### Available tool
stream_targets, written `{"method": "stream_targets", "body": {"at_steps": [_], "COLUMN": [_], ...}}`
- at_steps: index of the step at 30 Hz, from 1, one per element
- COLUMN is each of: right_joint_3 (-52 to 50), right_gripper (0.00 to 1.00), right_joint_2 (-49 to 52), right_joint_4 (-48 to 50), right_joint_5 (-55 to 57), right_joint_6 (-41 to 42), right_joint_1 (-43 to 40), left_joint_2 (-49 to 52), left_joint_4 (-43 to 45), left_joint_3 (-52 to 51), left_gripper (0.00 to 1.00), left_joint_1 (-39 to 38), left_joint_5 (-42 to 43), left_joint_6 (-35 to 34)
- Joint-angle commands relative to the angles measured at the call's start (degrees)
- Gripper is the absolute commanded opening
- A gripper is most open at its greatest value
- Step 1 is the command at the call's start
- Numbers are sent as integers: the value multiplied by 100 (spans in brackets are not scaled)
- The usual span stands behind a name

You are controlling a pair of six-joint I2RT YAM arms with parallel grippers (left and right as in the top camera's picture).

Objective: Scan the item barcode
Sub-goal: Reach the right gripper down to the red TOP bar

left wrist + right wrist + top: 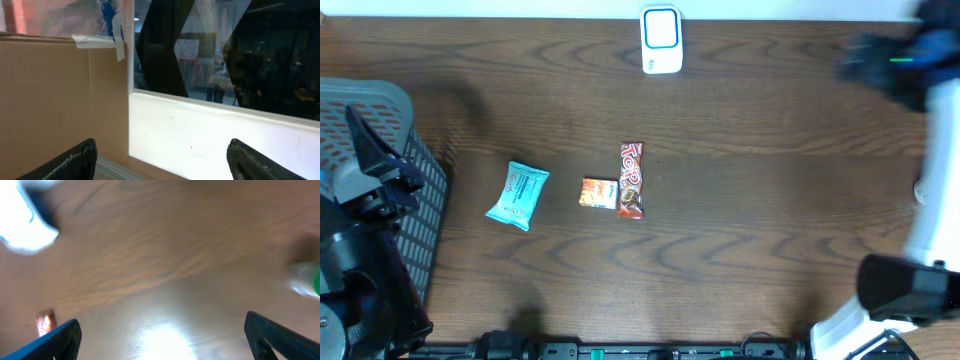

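Right wrist view is blurred, scanner point(24, 230) and one wrapper point(46, 323) barely discernible.

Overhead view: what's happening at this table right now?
Nothing is being held. Both grippers are open and empty: the left gripper is over the grey plastic basket, and the right gripper hangs above the wooden table. A red candy bar, small orange packet and light blue pouch lie untouched, short of the white-and-blue scanner.
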Motion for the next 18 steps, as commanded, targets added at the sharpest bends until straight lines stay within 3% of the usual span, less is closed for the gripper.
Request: {"method": "stream_targets", "body": {"at_steps": [1,3,10,18], "right_joint_3": [-1049,-1834,-3711,-4015], "right_gripper": [99,99,99,99], "right_joint_2": [341,341,341,352], "right_joint_4": [275,848,2297,2597], "right_joint_5": [1259,1687,2553,2730], "right_joint_6": [164,195,-7,-684], "right_joint_1": [1799,2874,4671,5943], "left_joint_2": [-37,-74,-479,-885], "left_joint_4": [22,26,20,-22], "left_joint_3": [-17,-17,-17,-17], "left_gripper": [83,83,83,83], "left_joint_1": [-2,-2,-2,-2], "left_joint_5": [87,70,70,70], "left_joint_6": [-66,37,212,212]}}
